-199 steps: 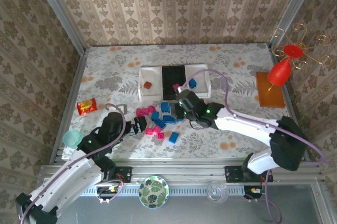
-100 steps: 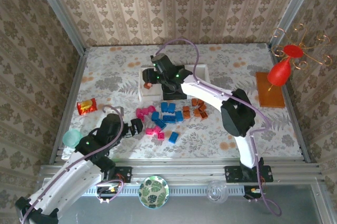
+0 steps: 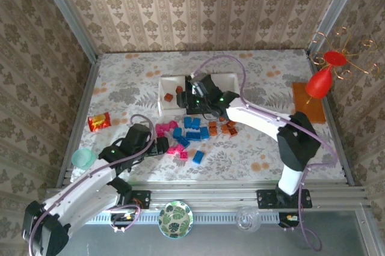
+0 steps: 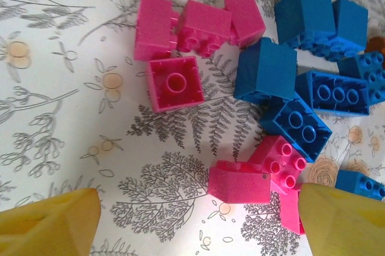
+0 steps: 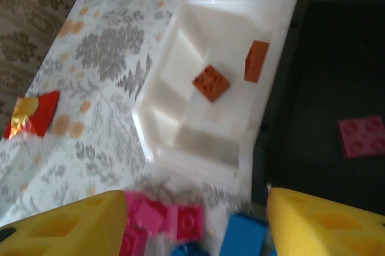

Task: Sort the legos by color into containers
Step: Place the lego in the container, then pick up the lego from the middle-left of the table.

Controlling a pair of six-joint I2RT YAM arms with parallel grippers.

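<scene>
My left gripper is low over the table and open, and a pink lego lies loose between its yellow fingers, nearer the right one. More pink legos and blue legos lie just beyond. My right gripper hangs open and empty over the containers. The left white tray holds two brown legos. The black tray holds one pink lego. The right white tray is partly hidden by the right arm. Brown legos lie right of the blue pile.
A red-yellow snack packet lies at the left, with a teal cup near the front left edge. An orange-brown mat and a red ornament are at the right. A lone blue brick lies nearest the front.
The right gripper opened over the left white tray, which now holds a second brown lego, then drew back to the right. The left gripper came down toward the pink legos, fingers slightly narrower.
</scene>
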